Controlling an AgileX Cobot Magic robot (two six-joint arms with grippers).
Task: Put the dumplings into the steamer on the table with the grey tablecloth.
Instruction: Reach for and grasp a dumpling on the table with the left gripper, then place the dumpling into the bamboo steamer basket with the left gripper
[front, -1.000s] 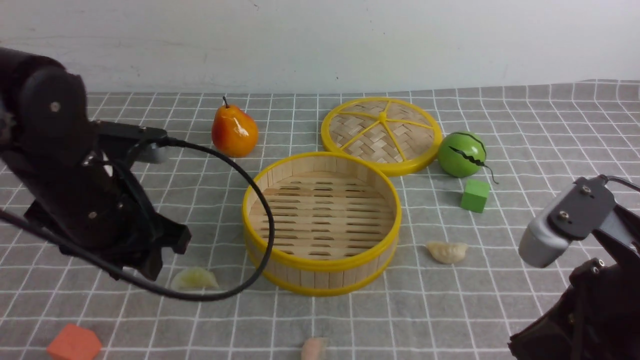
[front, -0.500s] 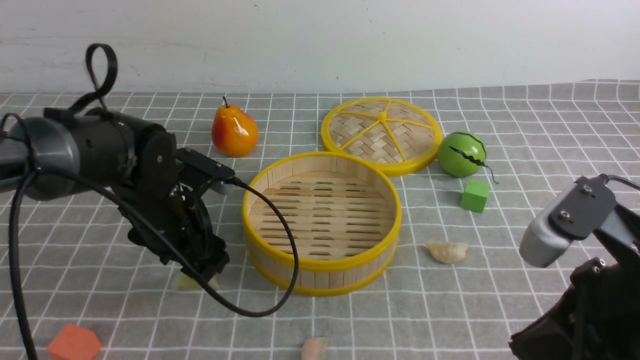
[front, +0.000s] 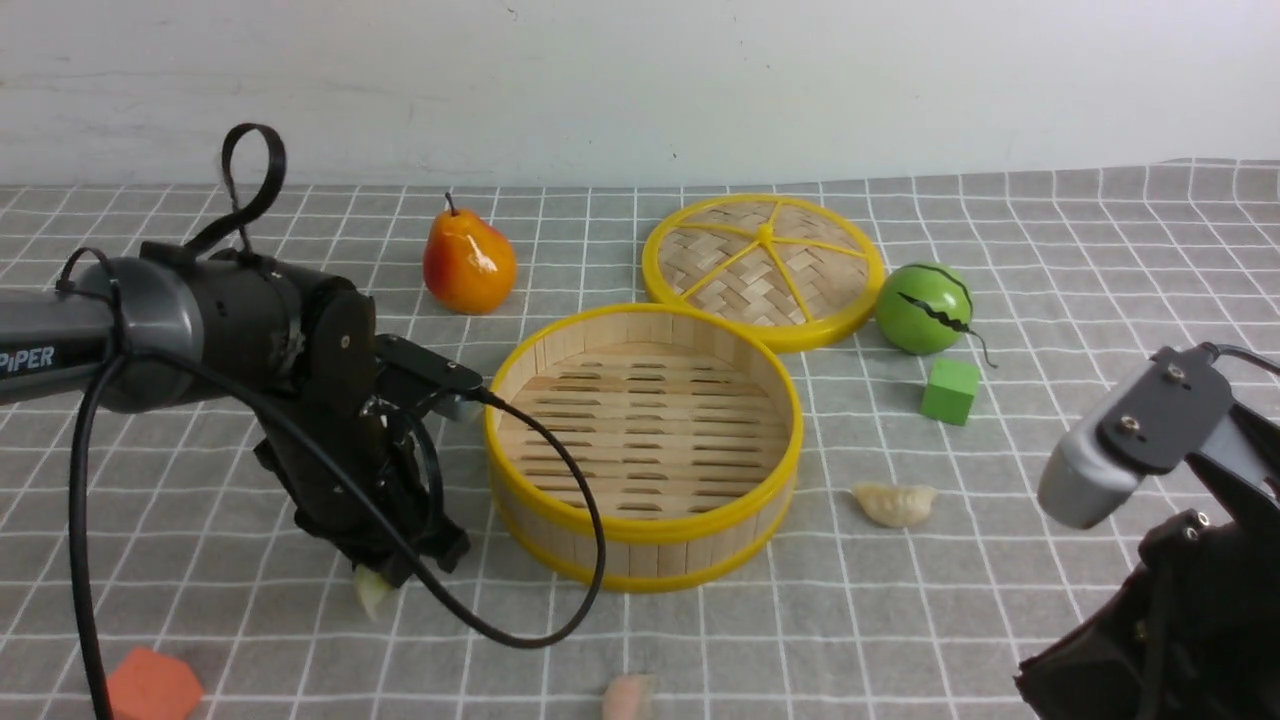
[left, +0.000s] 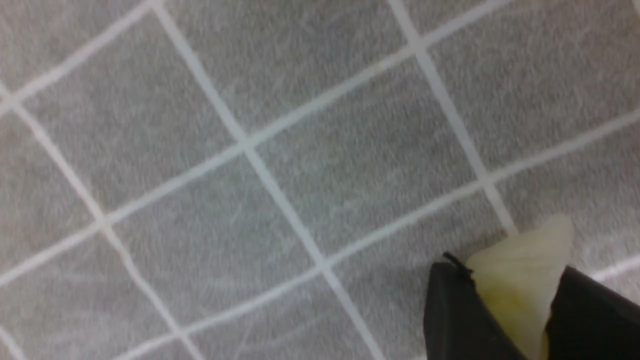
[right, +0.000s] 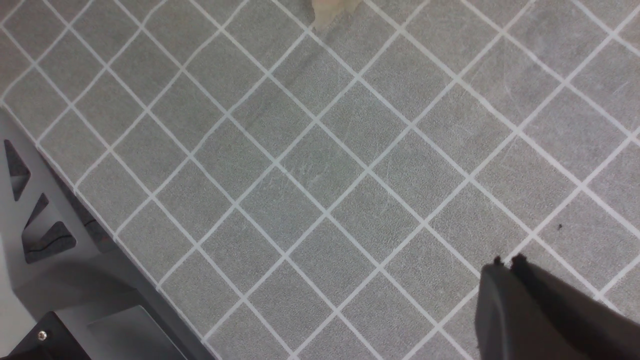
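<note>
1. Grey tablecloth (front: 1100, 250), squared with thin white lines, covers the table (front: 1082, 572) from the near edge to the far wall.
2. Steamer (front: 640, 555), light wooden slats with yellow rims, stands at the centre. All three dumplings are outside it.
3. Woven bamboo lid (front: 765, 265), yellow rim and spokes, lies flat just behind the steamer, to the far right.
4. Pear (front: 468, 262), orange-yellow, stands upright to the far left of the steamer.
5. Green ball (front: 925, 308) with a black zigzag sits just right of the lid. A green cube (front: 950, 390) sits just on its near side.
6. Orange block (front: 150, 688) lies at the near left.
7. Pale green dumpling (front: 372, 597) (left: 520, 270) is near the steamer's left side, tilted tip-down. Whether it touches the cloth cannot be told.
8. Cream dumpling (front: 895, 503) lies on the cloth to the right of the steamer, apart from it.
9. Pinkish dumpling (front: 628, 698) lies at the near edge, centre, and is partly cut off.
10. Left gripper (front: 390, 575) points downward, its jaws narrowed in a pinch on the pale green dumpling.
11. Right gripper (right: 506, 261) hangs at the near right over bare cloth, with its jaws pressed together and nothing between them.
</note>
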